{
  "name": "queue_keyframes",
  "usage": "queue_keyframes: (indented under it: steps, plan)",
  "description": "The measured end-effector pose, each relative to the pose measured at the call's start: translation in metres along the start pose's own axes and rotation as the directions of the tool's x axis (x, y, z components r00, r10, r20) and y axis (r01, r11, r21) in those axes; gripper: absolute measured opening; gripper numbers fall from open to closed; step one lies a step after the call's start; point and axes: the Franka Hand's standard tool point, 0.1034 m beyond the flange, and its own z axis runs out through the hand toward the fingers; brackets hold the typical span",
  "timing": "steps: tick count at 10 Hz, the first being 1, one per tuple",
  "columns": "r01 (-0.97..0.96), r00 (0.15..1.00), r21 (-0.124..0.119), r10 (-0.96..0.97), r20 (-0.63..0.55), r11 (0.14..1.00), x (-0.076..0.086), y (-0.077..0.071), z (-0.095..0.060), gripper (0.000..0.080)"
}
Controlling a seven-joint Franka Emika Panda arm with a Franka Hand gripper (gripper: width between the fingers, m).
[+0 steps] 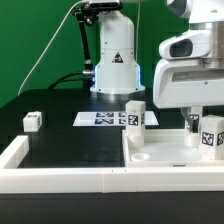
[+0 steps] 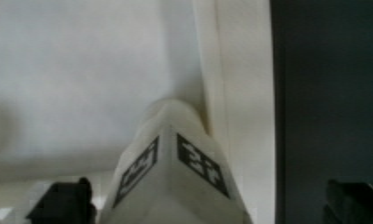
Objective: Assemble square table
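White plastic slab lies at about 4 o'clock on the table, and a leg stands on it at 3 o'clock. The gripper is wide open around that leg. I think it should go straight down, then squeeze.

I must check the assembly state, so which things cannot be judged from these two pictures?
- Gripper, exterior view: the leg in front hides whether the fingers clamp it.
- Wrist view: fingertips cut off by the picture's edge; the leg is blurred.
- Square slab, exterior view: corner sockets under the legs are hidden.
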Motion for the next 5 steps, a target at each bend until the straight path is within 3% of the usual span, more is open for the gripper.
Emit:
queue_keyframes:
  steps: [5]
  plan:
    - [0.268, 0.963, -0.013, -0.268, -0.001, 0.963, 0.0015, 0.0037, -0.0017, 0.0649]
